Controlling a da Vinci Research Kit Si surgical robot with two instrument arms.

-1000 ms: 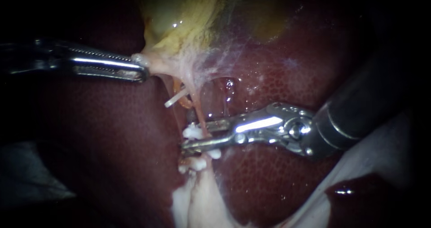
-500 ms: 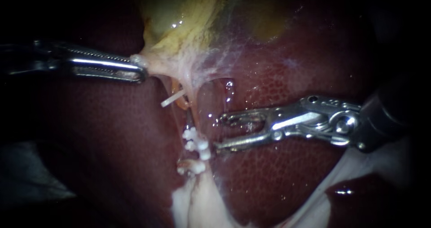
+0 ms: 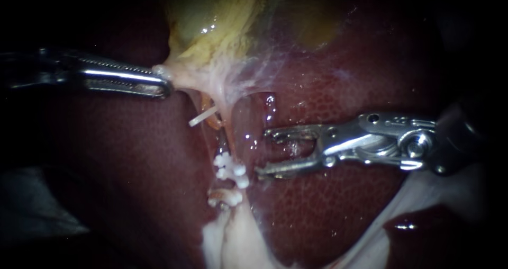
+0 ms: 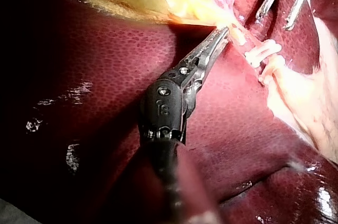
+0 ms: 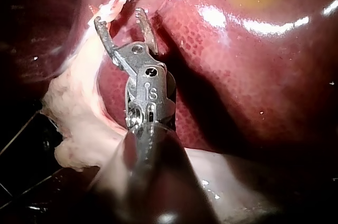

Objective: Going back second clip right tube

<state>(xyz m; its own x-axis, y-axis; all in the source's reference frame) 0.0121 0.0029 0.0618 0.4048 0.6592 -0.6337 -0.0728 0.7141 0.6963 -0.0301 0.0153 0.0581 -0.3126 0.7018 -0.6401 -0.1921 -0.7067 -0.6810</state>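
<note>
My right instrument comes in from the right with its jaws open and empty, just right of a thin pinkish tube. Two white clips sit on that tube, an upper clip and a lower clip. Another white clip lies higher up, to the tube's left. My left instrument is shut on the pale neck of the yellow gallbladder and holds it leftward. In the left wrist view its jaws grip the same gallbladder tissue, beside the clips. The right wrist view shows my right instrument open.
Dark red liver surrounds the tube on both sides. Pale whitish tissue spreads below the clips, and more of it lies beside the right shaft. Thin webby strands run from the gallbladder to the liver.
My right instrument has drawn back to the right, off the tube, leaving a white clip where its jaws were. The left instrument has held still.
</note>
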